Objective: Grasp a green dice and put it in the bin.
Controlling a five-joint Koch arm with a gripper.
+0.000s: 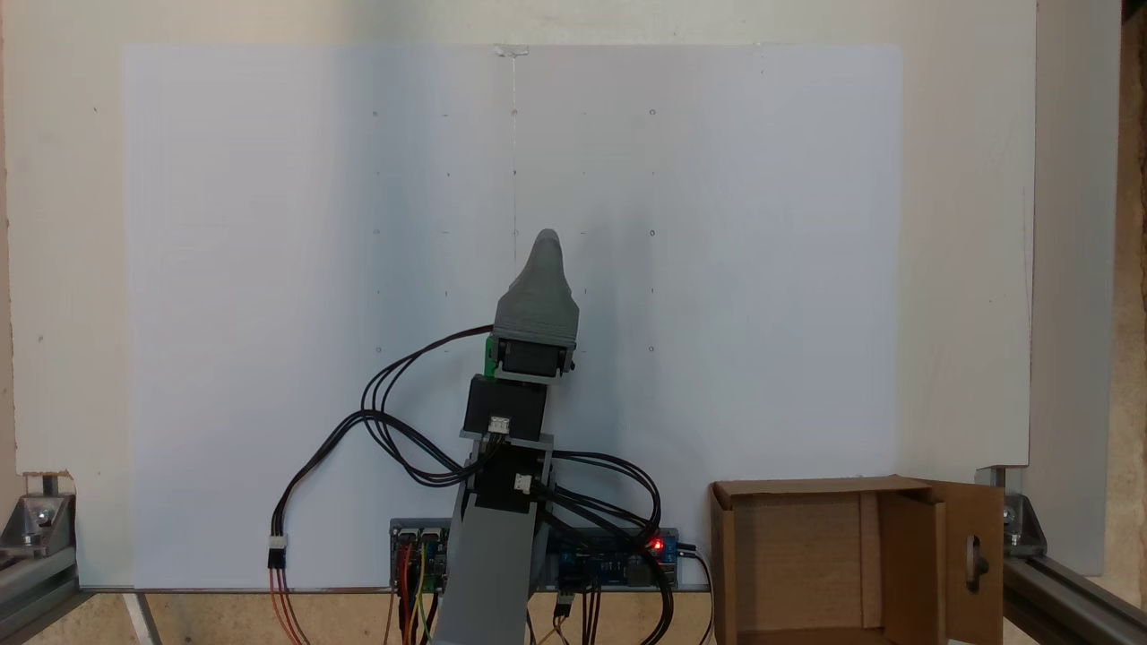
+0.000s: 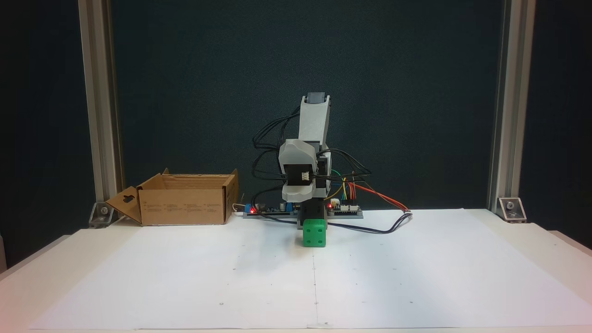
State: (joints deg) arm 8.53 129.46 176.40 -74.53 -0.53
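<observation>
Gripper point(image 1: 547, 251) pointed down and away from the base, grey shell covering the jaws from above and a dark block hiding them from the front; cannot tell whether spread, closed, or already pinching anything. Directly beneath it, in the front-facing fixed view, the green dice point(image 2: 314, 233), seated flat on the white paper sheet point(image 2: 185, 273), one pipped face toward the camera, just ahead of the controller boards point(image 2: 344, 210). Probably light, rigid and hard-edged, likely plastic: no give under pressure, so little force needed, but smooth faces apt to slip or twist out of a skewed pinch. Best taken across two opposite flat faces, near mid-height, jaws square to them rather than on corners or edges. Needs lifting well off the sheet before swinging. Off to the left in that view, well apart from the dice, the bin point(image 2: 185, 206): open on top, cardboard walls upright, slotted side flap folded outward and down. Wall rim to be cleared from above, not approached from the side. Open paper all around the dice, nothing between it and the bin along the sheet. Loose cables point(image 2: 370, 226) looping near the base and trailing onto the paper, a likely snag during the swing. Aluminium posts point(image 2: 99, 115) at the far corners, outside the probable path.
</observation>
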